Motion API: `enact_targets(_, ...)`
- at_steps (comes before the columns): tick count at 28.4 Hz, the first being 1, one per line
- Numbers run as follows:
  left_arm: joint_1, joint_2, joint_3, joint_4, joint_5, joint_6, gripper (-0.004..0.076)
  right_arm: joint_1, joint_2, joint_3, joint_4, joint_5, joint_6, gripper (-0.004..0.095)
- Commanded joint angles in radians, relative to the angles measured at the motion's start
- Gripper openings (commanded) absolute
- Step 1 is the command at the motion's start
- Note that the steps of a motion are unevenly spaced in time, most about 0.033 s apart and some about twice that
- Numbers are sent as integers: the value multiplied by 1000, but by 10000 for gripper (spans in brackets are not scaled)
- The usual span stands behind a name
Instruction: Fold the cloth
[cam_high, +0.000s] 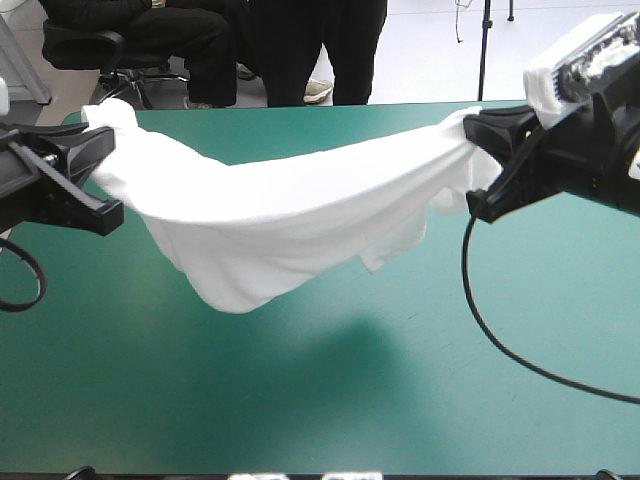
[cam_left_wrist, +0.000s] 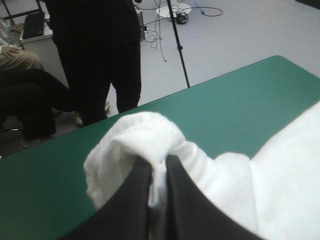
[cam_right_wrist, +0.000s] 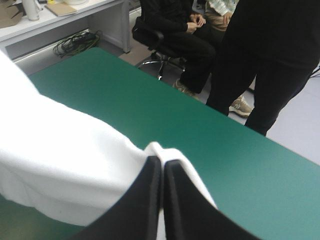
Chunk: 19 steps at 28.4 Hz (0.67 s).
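The white T-shirt (cam_high: 280, 215) hangs in the air above the teal-green table (cam_high: 330, 400), stretched between both arms and sagging in the middle. My left gripper (cam_high: 100, 150) is shut on the T-shirt at its left end, cloth bunched over the black fingers (cam_left_wrist: 132, 200). My right gripper (cam_high: 478, 150) is shut on the T-shirt at its right end; a thin fold of T-shirt (cam_right_wrist: 75, 160) sits between its fingers (cam_right_wrist: 145, 195). A loose flap hangs below the right end. In the left wrist view the T-shirt (cam_left_wrist: 280, 175) spreads away beside the gripper.
The T-shirt's shadow falls on the table (cam_left_wrist: 235, 110) below its sag. The far edge of the table (cam_right_wrist: 150, 100) runs close behind both grippers.
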Motion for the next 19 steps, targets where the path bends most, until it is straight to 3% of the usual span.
enact_targets(1,-2,-47,4,-106,59,13,-17,-2,-46,-21,39,27,26,-17)
enact_targets(9,-2,-122,139,-217,61,-36,-17,-2,-146,73,116,27,64,-17)
enact_targets(19,-2,-131,491,-181,61,-163,-17,-2,-177,468,82,14,83,-17)
